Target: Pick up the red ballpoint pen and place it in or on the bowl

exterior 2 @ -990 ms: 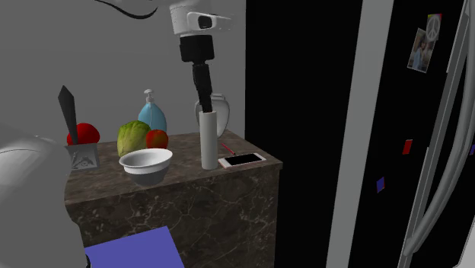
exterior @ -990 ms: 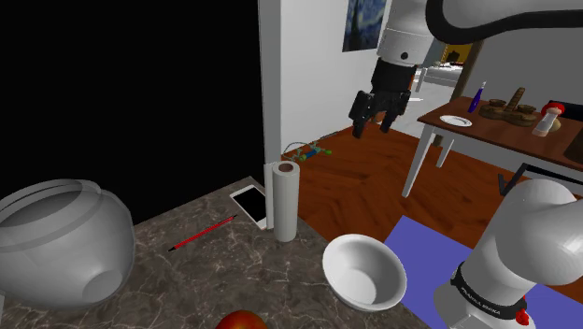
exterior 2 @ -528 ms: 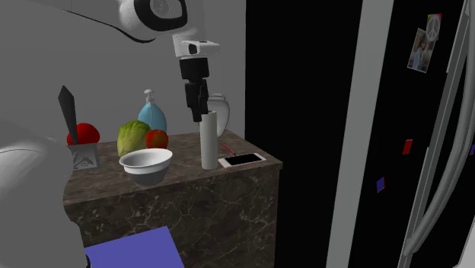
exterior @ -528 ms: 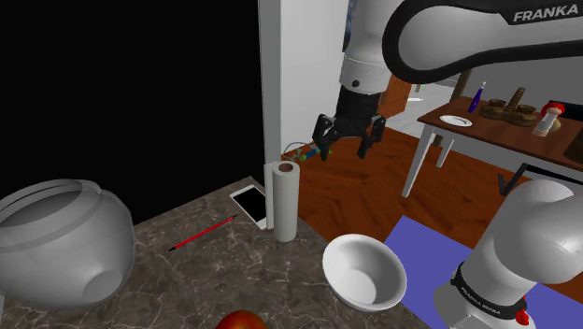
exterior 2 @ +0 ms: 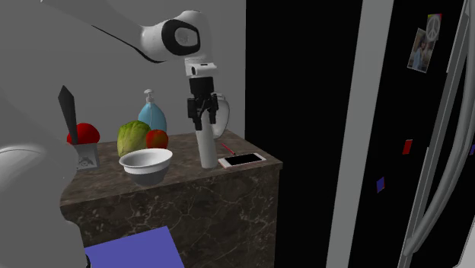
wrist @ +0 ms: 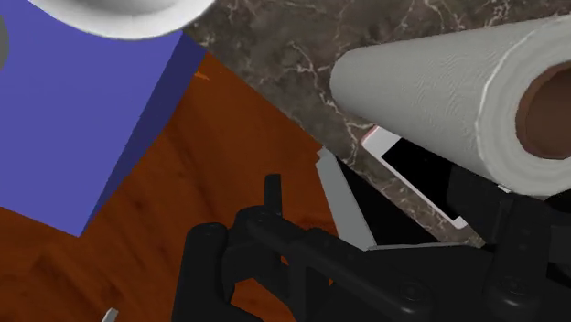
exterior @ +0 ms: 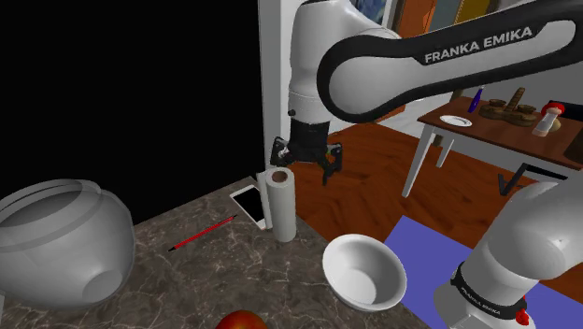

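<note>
On the dark marble counter point(exterior: 245, 273) | red pen point(exterior: 202, 234) lies flat, near the white phone point(exterior: 250, 202), well apart from the white bowl point(exterior: 365, 271) | I see my gripper point(exterior: 305, 168) hanging just above the upright paper-towel roll point(exterior: 281, 204) | jaws spread, holding nothing.

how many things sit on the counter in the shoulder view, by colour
red: 2, pen, fruit
white: 3, phone, paper towel roll, bowl
grey: 1, big pot
total: 6
</note>
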